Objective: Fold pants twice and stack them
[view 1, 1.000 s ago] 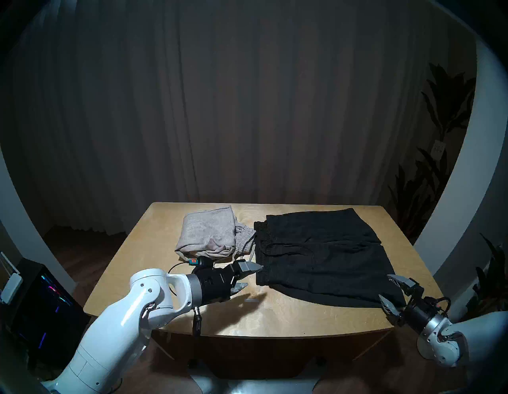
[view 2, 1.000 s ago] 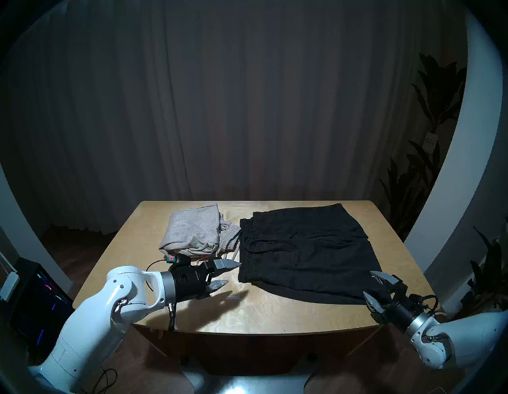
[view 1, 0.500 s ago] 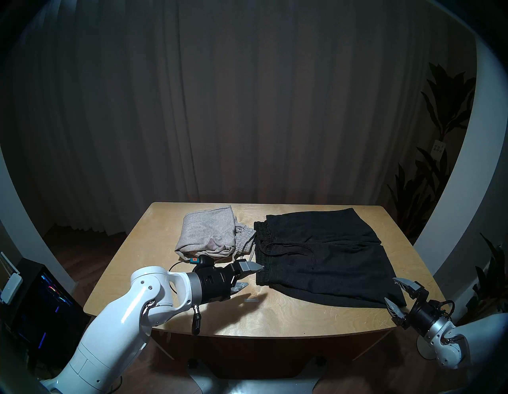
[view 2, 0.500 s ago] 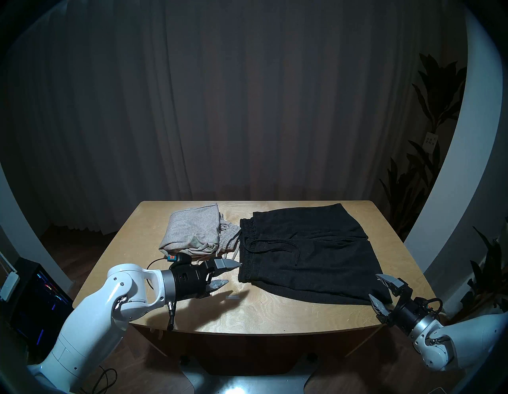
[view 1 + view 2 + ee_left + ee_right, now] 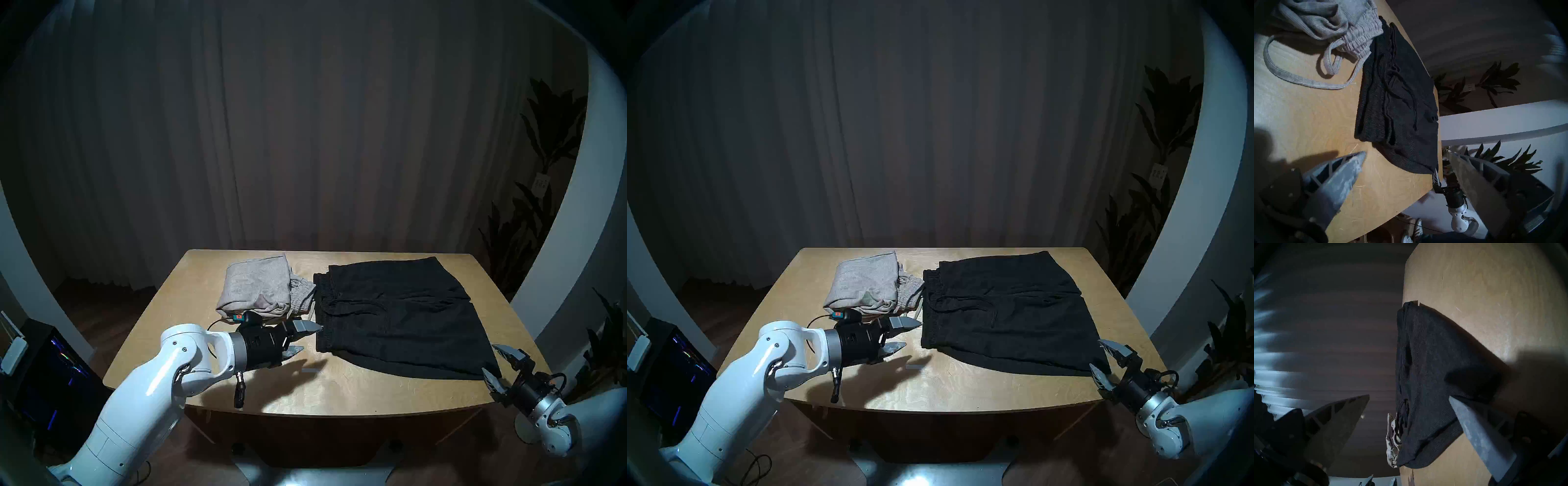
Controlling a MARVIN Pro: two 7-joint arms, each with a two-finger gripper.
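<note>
Our left gripper (image 5: 304, 338), jaws wide and empty, sits just beside the black knit drawstring pants' (image 5: 400, 322) waistband — nearer than our wide-open, empty right gripper (image 5: 496, 368) at their right corner.

Grey pants (image 5: 258, 288): light heather knit, folded into a compact bundle on the table (image 5: 339, 390), gathered waistband and pale cord toward the black pair. Black pants (image 5: 397, 315): laid flat, apparently folded once, waistband just beside the grey bundle, possibly touching.

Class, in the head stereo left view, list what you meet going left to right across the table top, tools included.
Grey pants → left tool → black pants → right tool.
</note>
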